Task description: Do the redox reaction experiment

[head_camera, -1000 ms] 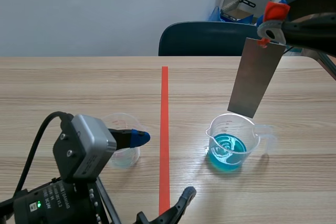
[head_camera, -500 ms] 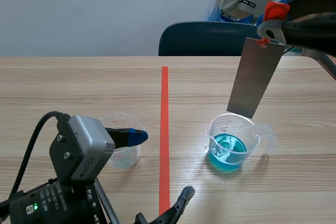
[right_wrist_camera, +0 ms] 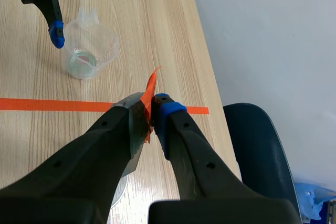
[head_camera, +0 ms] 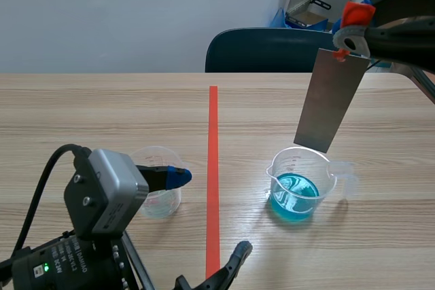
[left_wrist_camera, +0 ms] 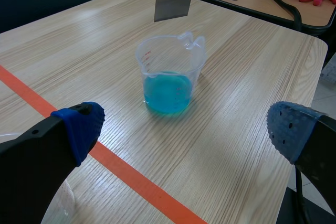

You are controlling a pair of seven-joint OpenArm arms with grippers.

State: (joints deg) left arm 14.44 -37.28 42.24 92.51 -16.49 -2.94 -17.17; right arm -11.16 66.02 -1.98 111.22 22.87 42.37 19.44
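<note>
Right end effector [head_camera: 348, 30] grips a flat, dull-grey rectangular metal strip [head_camera: 331, 100].

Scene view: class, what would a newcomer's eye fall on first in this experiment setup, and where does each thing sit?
The flat grey metal sheet stands out most, hanging tilted from the right gripper close above the clear plastic measuring cup of bright blue liquid, to the right of the orange-red tape line. To the left of that line, the left gripper is open beside a second clear plastic cup.
</note>
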